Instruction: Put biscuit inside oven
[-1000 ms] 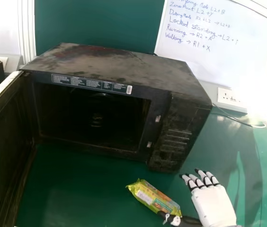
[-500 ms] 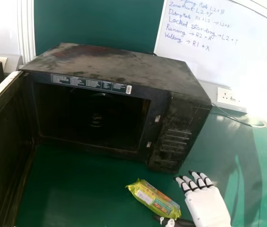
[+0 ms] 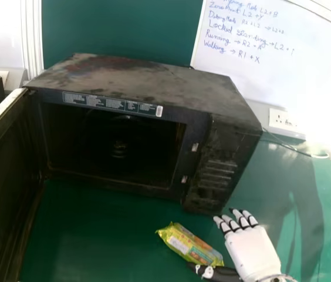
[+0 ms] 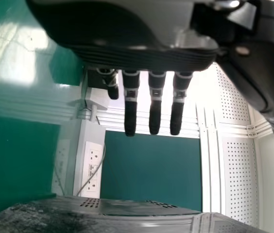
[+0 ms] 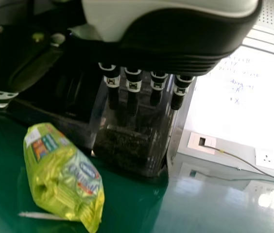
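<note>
Biscuit packet: A yellow-green, crinkled plastic packet of biscuits (image 3: 190,245) lay on the table outside the oven, just beside the right hand, on its thumb side and apart from the thumb.
Right hand: The white-backed robot hand with black fingertips (image 3: 252,249) was released and empty, its fingers extended toward the oven and its thumb (image 3: 210,271) reaching out below the near end of the packet.
Oven: A black, box-shaped microwave oven with a scuffed top (image 3: 154,79) stood beyond the right hand's fingertips and off to their left, its ridged control panel (image 3: 217,170) the part nearest them.
Oven door: The dark, pale-edged door (image 3: 1,176) stood swung wide, well to the left of the right hand, baring the dark cavity (image 3: 115,144).
Table: A glossy green tabletop (image 3: 95,235) spread beneath the packet and out to the right of the right hand.
Left hand: The black-and-grey robot hand (image 4: 142,53), seen in the left wrist view, was also released and empty, its fingers (image 4: 130,111) straight.
Wall: Far beyond the right hand, a whiteboard with blue handwriting (image 3: 283,64) rose above a white socket plate (image 3: 283,120).
</note>
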